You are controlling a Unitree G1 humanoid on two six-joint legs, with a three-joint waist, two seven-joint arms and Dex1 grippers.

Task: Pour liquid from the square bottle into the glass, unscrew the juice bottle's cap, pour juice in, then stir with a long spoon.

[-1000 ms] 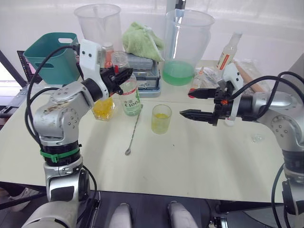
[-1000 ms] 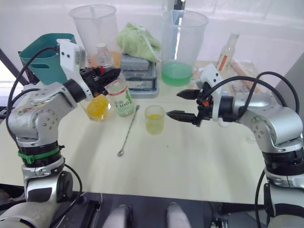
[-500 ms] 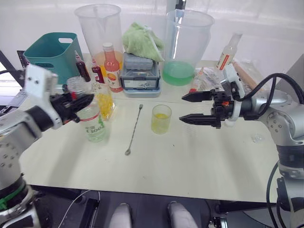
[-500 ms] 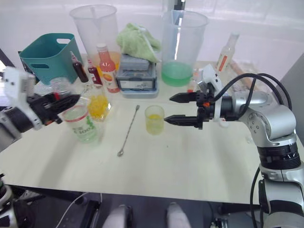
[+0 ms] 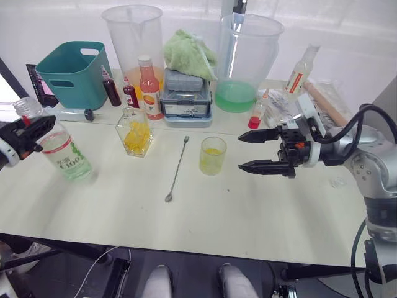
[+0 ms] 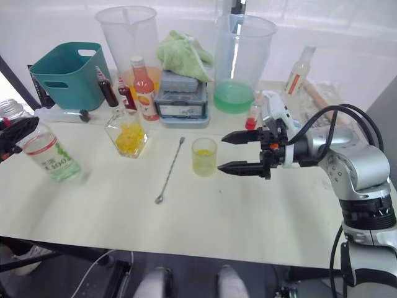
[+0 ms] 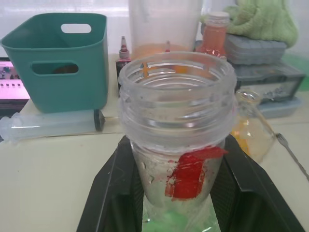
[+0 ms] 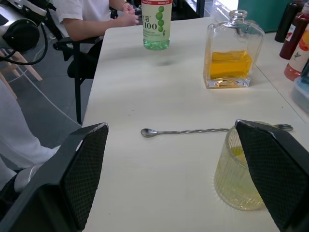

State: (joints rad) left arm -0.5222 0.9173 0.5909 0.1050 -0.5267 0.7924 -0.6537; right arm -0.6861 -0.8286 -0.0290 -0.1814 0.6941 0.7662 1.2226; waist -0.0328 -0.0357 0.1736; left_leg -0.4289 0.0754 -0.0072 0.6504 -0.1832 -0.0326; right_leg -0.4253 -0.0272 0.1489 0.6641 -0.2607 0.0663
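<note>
Frankly, my left hand (image 7: 178, 193) pinches the uncapped, tilted juice bottle (image 5: 61, 152) far from the glass (image 5: 212, 155); swinging it over could slosh juice on the bench (image 5: 248, 211). Right hand (image 5: 248, 151) spread.

Table (image 5: 205, 217): carrying most things below.
Glass (image 5: 213, 155): standing near the middle of the table.
Long spoon (image 5: 177, 169): lying flat just left of the glass.
Square bottle (image 5: 134, 131): standing left of the spoon, behind its bowl end.
Juice bottle (image 5: 62, 151): leaning at the far left edge.
Right gripper (image 5: 262, 151): hovering just right of the glass.
Bin (image 5: 71, 73): sitting at the back left.
Two jugs (image 5: 132, 37): standing along the back.
</note>
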